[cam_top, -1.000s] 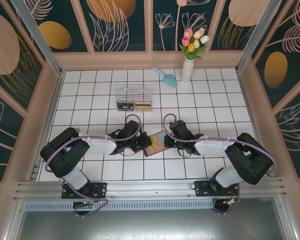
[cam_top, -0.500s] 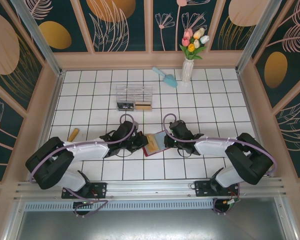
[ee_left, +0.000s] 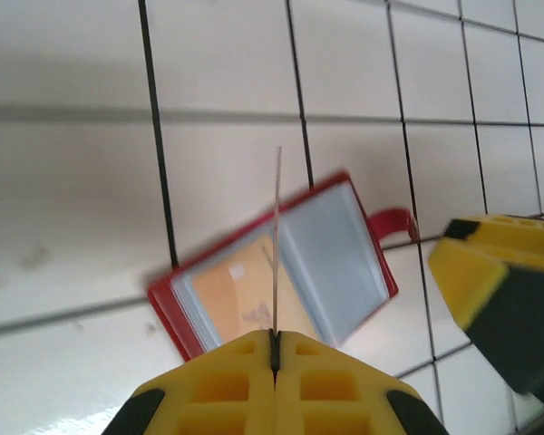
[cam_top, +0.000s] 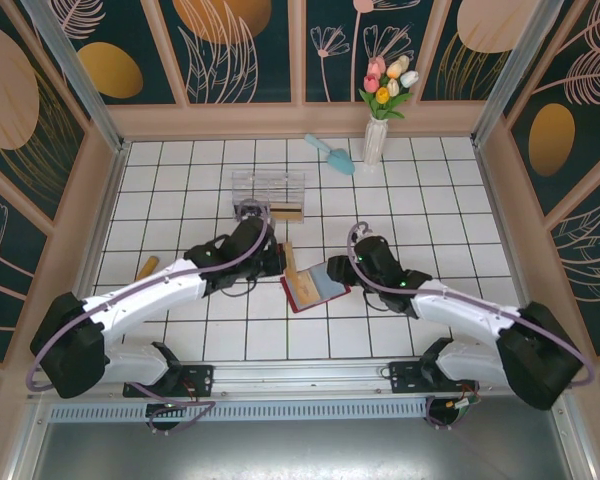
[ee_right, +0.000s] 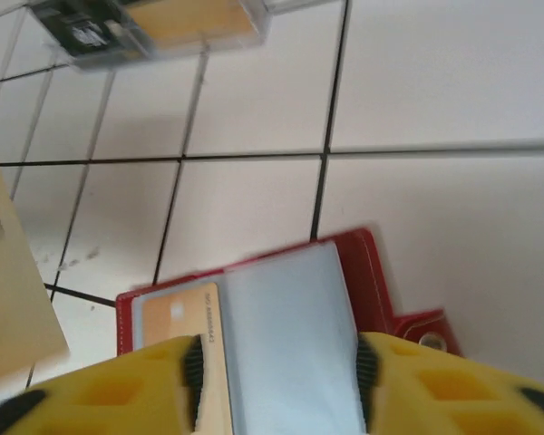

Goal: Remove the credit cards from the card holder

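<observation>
Now the left gripper (ee_left: 274,340) clamps a credit card (ee_left: 277,245) above the open card holder (ee_right: 281,304); right gripper (ee_right: 276,367) spread, released.

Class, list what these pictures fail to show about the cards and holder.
- Left wrist view: thin card in the left gripper stands edge-on, face hidden.
- Right wrist view: print on the gold card in the red folding card holder is blurred.
- Right wrist view: clear plastic box cut by the top edge.
</observation>
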Available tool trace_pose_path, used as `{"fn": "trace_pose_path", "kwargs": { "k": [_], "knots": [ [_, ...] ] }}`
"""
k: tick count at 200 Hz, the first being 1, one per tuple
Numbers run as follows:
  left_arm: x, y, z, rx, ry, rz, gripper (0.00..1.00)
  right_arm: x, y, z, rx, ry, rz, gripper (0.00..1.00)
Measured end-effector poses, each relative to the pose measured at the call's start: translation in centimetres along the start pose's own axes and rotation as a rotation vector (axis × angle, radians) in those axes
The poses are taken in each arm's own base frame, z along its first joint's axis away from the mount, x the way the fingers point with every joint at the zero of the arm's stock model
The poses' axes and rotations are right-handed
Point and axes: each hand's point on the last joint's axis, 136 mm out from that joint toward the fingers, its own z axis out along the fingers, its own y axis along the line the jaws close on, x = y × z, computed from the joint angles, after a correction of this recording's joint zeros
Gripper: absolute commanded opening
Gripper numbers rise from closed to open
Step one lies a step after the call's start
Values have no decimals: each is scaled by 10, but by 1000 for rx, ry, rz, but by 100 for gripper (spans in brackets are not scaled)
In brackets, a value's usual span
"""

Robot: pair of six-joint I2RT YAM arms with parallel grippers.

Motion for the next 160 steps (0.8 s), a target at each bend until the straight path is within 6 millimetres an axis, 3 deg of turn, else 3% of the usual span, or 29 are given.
{"fn": "trace_pose_path", "kwargs": {
  "k": [18, 40, 67, 92, 160],
  "knots": [
    [-34, -6, -14, -77, -85, 159, 0, -11, 0, -15, -11, -70, 4, 86],
    [-64, -3, -14, -217, -133, 360, 0, -19, -2, -31, -20, -142, 1, 99],
    [-84, 12, 2, -409, -114, 616, 0, -24, -8, -47, -19, -206, 8, 99],
    [-89, 26, 18, -525, -55, 881, 0, -30, -10, -60, -24, -263, 16, 99],
    [-100, 31, 36, -578, -13, 1460, 0, -28, -24, -70, 3, -301, 32, 99]
  ]
}}
